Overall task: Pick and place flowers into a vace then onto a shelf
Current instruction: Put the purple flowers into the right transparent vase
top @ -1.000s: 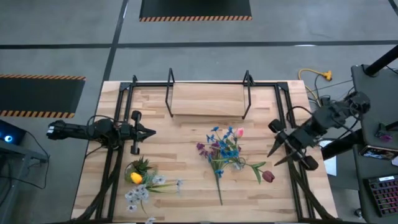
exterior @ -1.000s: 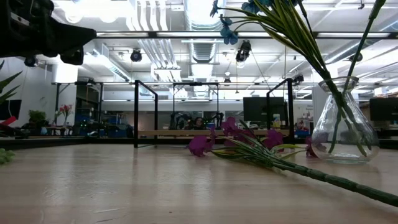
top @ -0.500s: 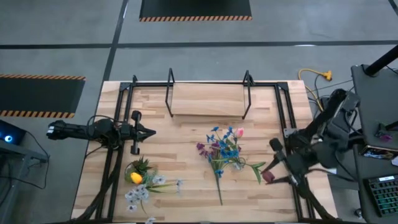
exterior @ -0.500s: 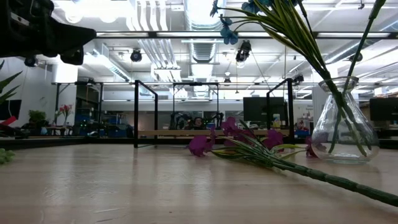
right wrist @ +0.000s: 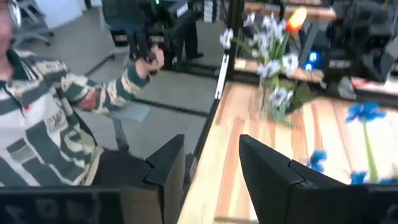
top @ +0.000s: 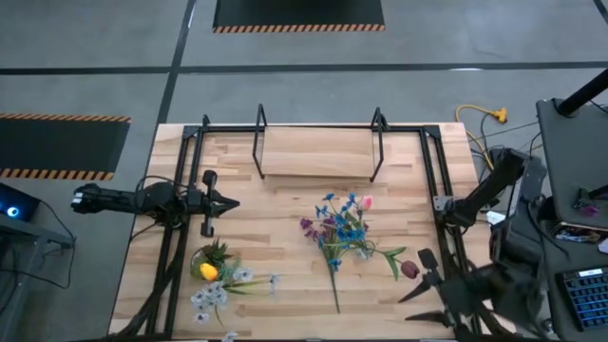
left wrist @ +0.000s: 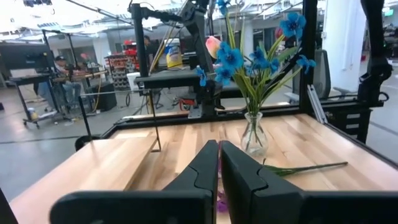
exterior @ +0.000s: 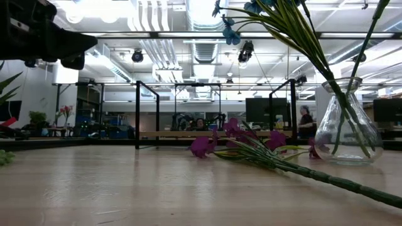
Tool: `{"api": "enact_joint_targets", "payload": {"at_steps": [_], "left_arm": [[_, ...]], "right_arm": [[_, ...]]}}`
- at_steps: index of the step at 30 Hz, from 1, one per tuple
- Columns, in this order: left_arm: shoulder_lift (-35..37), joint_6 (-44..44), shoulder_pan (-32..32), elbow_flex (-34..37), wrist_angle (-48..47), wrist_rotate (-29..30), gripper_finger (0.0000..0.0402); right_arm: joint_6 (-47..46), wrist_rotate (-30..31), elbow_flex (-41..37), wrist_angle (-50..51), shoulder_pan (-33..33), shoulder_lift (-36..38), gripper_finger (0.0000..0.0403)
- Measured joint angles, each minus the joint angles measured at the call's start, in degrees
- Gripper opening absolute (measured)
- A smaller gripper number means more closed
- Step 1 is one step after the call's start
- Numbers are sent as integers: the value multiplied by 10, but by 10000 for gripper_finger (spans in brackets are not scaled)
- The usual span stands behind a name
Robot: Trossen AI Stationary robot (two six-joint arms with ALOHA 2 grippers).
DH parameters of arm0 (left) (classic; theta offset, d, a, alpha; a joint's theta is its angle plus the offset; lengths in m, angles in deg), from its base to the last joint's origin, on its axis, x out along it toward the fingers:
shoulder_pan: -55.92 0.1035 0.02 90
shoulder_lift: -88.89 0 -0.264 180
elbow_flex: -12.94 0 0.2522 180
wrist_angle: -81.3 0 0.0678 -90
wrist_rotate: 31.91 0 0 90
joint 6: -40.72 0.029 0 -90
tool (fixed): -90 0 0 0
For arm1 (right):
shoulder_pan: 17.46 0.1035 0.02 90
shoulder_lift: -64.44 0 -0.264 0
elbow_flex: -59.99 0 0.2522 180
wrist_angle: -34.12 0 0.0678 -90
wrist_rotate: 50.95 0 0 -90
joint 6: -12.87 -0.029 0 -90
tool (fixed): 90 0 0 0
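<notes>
The right gripper (top: 429, 280) hangs over the table's near right corner, fingers apart and empty, just beside the dark red flower (top: 409, 269) leaning out of the vase. It is swinging toward the near edge, past that flower. The glass vase (top: 353, 245) stands mid-table holding blue flowers (top: 344, 220). The left gripper (top: 228, 201) waits far left, fully closed, empty.

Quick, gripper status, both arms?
Left gripper: shut, empty, hovering at the table's left side.
Right gripper: open, holding nothing, at the table's near right edge.
</notes>
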State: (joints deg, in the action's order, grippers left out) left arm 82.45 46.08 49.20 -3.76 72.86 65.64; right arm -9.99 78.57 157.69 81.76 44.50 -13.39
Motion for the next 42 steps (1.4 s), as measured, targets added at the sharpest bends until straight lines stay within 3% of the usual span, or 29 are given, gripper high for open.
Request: {"api": "enact_joint_targets", "payload": {"at_steps": [6, 20, 32, 42], "left_arm": [[0, -36, 0, 0, 0, 0, 0], [0, -30, 0, 0, 0, 1, 0], [0, -29, 0, 1, -1, 1, 0], [0, -29, 0, 1, -10, 1, 0]], "right_arm": [[-111, 34, 23, 52, 28, -35, 136], [-270, 40, 23, 49, 48, -111, 117], [-380, 76, 23, 50, 59, -213, 103], [-526, 105, 23, 49, 59, -305, 88]]}}
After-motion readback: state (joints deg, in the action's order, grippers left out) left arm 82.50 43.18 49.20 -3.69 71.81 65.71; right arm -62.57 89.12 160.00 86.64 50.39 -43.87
